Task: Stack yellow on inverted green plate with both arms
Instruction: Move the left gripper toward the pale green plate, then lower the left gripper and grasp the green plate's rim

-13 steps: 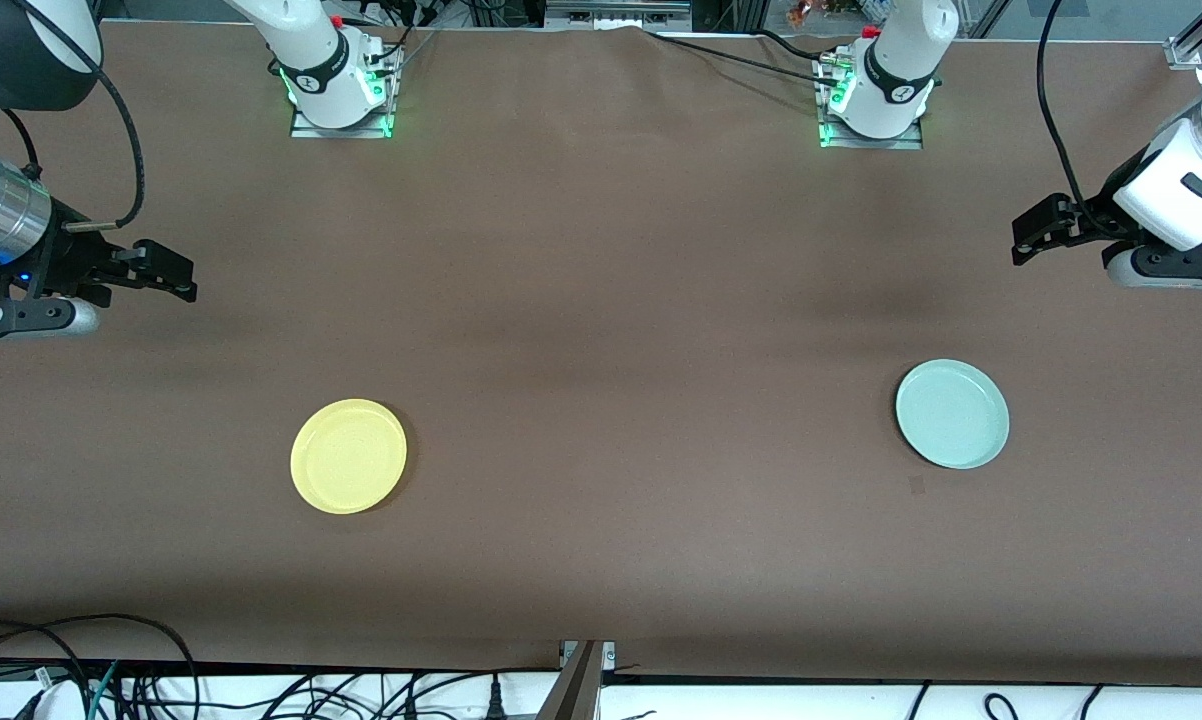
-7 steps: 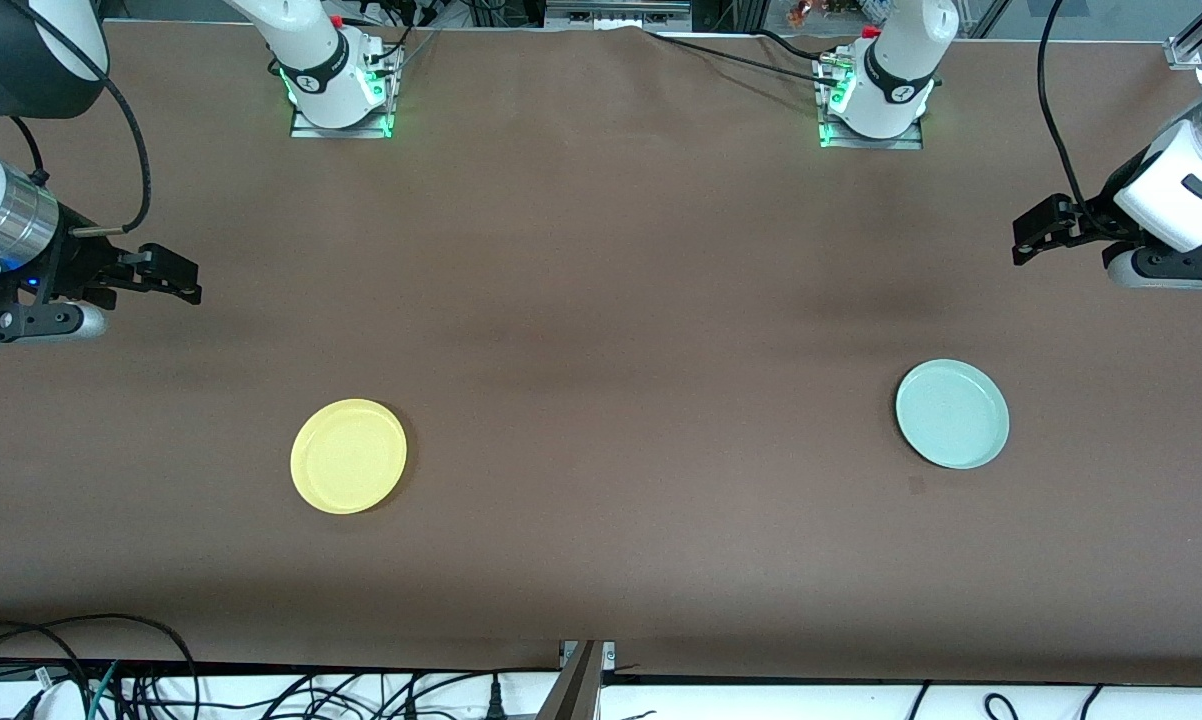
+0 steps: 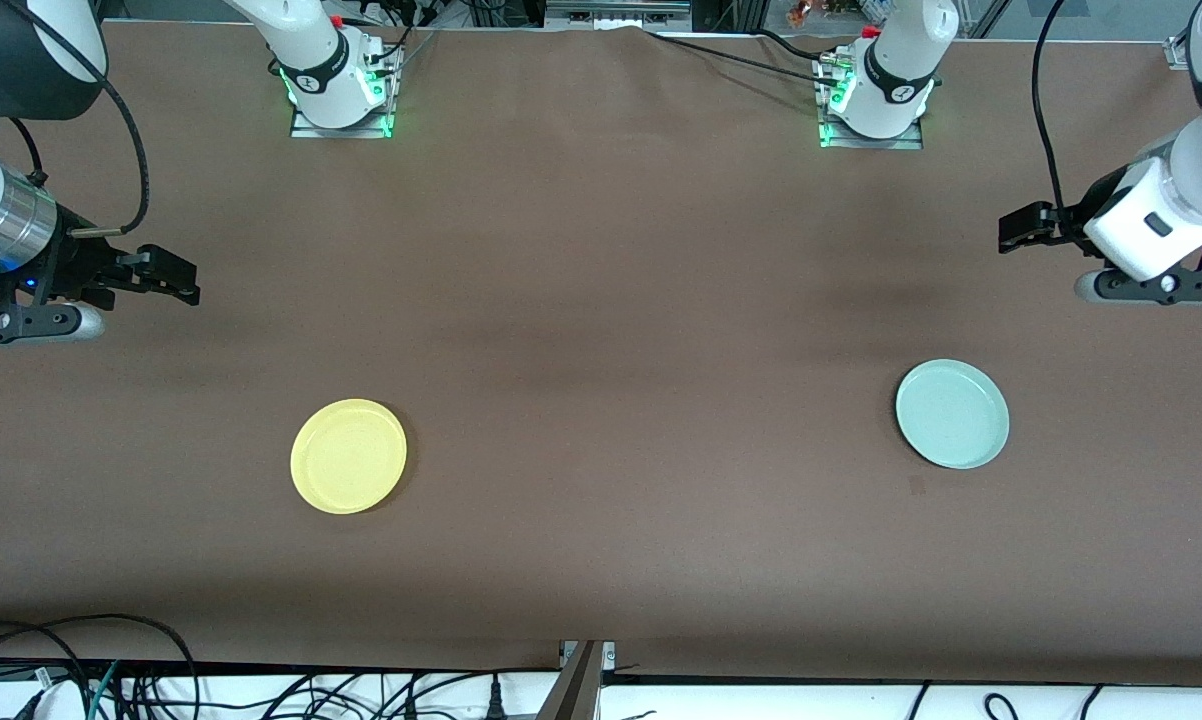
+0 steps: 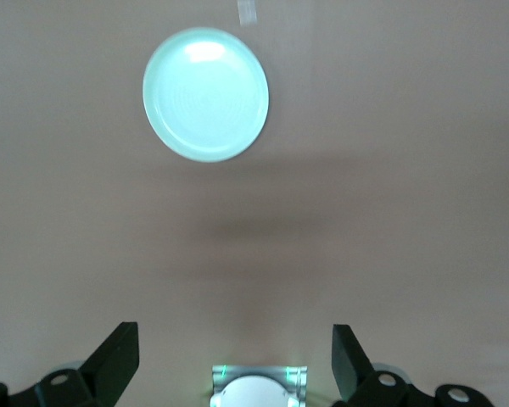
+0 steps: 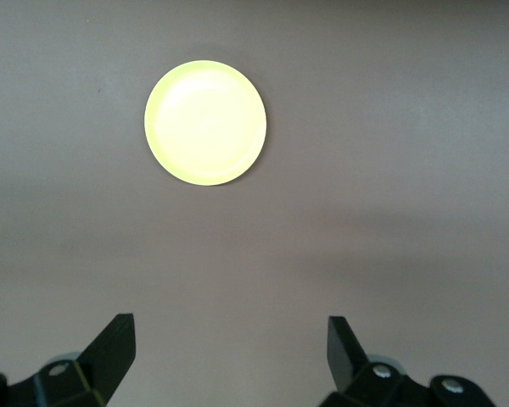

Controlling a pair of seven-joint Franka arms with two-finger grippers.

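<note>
Brown table (image 3: 601, 300), yellow plate (image 3: 348, 456) and green plate (image 3: 952, 414) well apart, both grippers spread wide, aloft.

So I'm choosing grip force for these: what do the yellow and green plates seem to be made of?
Yellow plate: looks like matte plastic or melamine, with flat even colour and no sharp glints, though glazed ceramic can't be ruled out. Green plate: same look, slightly glossier, with a soft highlight in the left wrist view. Both lie rim-up on the brown table cover.
</note>
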